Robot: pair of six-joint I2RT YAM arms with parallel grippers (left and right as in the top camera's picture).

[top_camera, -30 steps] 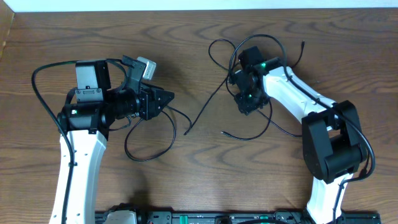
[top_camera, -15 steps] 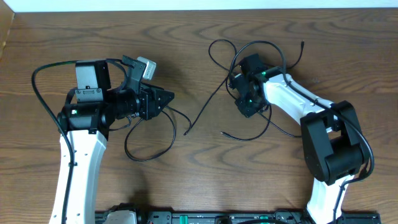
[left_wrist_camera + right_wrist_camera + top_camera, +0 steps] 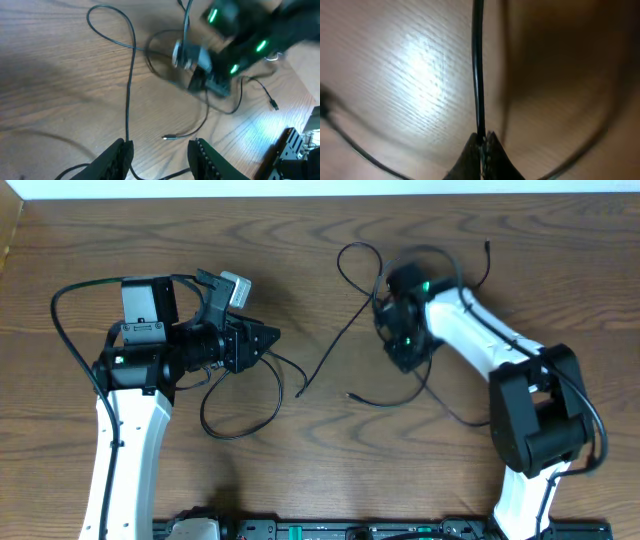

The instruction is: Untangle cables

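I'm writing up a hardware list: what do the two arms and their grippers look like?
The left arm and right arm have white links, black joints and thick black cables alongside. Small green lights glow on both. The left gripper and right gripper each have two black tapered fingers.

My right wrist view is soft and very close. One strand of the cables (image 3: 478,65) leaves by the top edge, and the dark curves at either side are too blurred for me to name. From overhead, the right arm (image 3: 460,320) covers its own jaws and the strands beneath them. My left wrist view smears that arm with motion blur, so I can't separate the loops around it. The bottom edge there cuts off the left gripper (image 3: 159,155).
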